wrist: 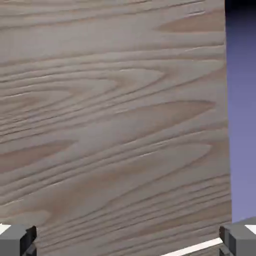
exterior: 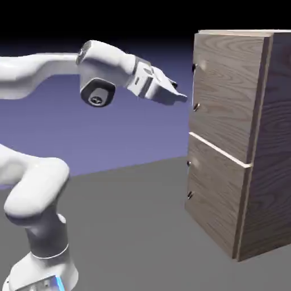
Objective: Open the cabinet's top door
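Pincer (exterior: 181,98): I've got it wide apart, just left of the handle!
Door (exterior: 227,91): shut, right there above the lower panel (exterior: 217,196)!
Handle (exterior: 195,88): upright, near edge unclear.

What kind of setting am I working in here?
Likely a simulated robotics test scene: a white robot arm, a lone wood-grain cabinet, and a plain blue-violet backdrop.
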`<state>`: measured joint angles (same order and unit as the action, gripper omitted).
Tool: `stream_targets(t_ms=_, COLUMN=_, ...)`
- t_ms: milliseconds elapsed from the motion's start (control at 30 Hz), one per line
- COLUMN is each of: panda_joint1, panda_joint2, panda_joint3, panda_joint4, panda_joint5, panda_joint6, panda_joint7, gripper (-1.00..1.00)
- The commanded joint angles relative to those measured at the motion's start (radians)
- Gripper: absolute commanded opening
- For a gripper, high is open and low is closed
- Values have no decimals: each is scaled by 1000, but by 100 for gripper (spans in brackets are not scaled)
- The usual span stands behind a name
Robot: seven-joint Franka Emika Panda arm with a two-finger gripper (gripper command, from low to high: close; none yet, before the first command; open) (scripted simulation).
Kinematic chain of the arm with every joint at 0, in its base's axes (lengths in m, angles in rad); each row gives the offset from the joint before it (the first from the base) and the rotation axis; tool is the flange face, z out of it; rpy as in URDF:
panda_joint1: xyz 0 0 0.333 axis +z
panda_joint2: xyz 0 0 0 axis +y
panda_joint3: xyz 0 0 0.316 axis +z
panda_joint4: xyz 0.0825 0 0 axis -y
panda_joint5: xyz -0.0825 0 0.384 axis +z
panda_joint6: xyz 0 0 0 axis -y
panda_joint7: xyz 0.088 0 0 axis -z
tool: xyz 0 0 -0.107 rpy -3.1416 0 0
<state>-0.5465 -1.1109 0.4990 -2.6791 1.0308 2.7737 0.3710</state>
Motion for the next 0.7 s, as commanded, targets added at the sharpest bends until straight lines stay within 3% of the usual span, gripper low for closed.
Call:
stream_targets(t_ms=0, panda_joint1=-24, panda_joint2=-23, panda_joint3=21, panda_joint4=6, panda_joint5=44, panda_joint6=-11, panda_joint7=-16, gripper=0)
stream_targets(t_ms=667, panda_joint1=-495, panda_joint2=-479, panda_joint3=442, panda_joint4=116, panda_joint5=914, panda_joint6=-233, panda_joint7=-328, gripper=0)
